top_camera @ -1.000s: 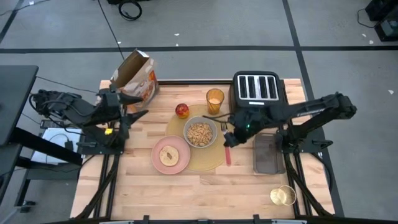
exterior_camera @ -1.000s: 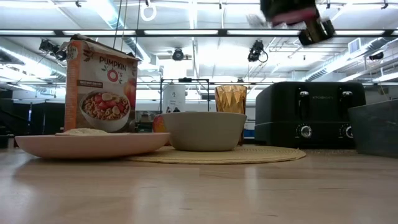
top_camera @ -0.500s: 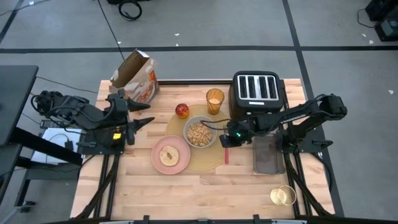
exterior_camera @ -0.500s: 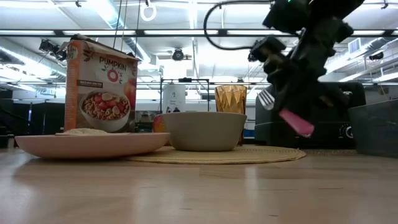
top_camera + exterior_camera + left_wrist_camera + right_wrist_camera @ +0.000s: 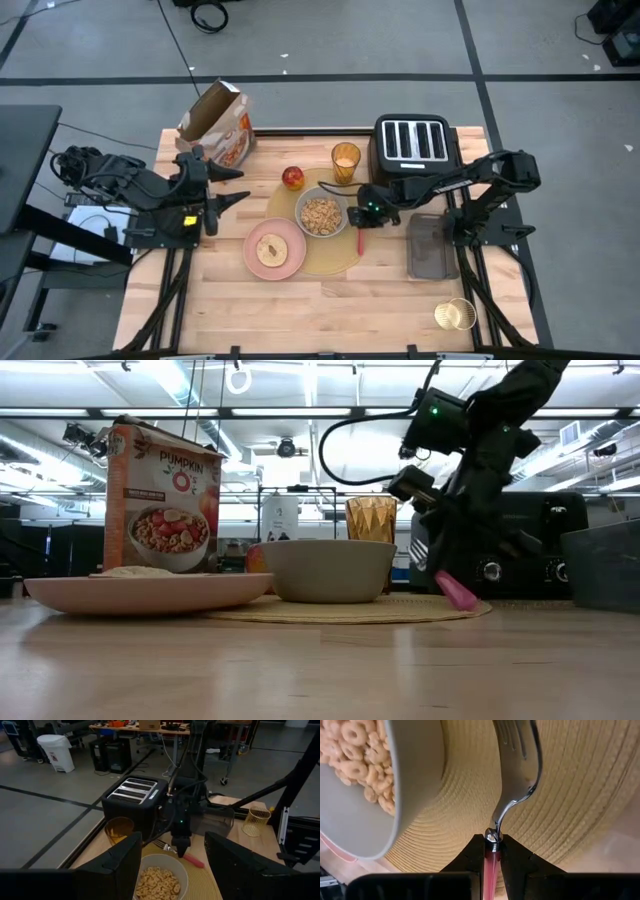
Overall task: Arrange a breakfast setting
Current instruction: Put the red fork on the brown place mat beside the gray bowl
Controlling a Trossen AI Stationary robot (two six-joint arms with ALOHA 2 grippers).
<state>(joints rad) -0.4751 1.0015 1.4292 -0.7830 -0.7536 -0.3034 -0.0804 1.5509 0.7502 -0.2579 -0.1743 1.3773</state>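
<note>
At the far left of the light wooden tabletop (image 5: 330, 305) the left pincer (image 5: 228, 190) waits, its fingers spread and holding nothing, just in front of the open orange cereal box (image 5: 218, 124). Next along, the small pink plate (image 5: 275, 248) carrying a pale round of bread overlaps the left edge of the large round tan woven placemat (image 5: 335, 258), and the red-yellow apple (image 5: 293, 178) sits at the mat's far-left rim. The grey bowl (image 5: 321, 213) of ring cereal stands on the mat, with the amber faceted glass (image 5: 345, 160) behind it.

The step in hand looks like laying the fork beside the bowl. The right pincer (image 5: 492, 851) pinches the red-handled fork (image 5: 516, 775) at the neck where steel meets handle, tines over the mat just right of the bowl; in the low view the handle (image 5: 455, 590) tilts down with its end at or nearly at the mat. The next move probably calls for lowering the fork flat, spreading the fingers and lifting straight away.

The bowl's wall is close to the tines and could be nudged. Farther right stand the black four-slot toaster (image 5: 411, 143), a dark grey rectangular tray (image 5: 430, 250) and a small gold wire basket (image 5: 455, 315), all apart from the mat.
</note>
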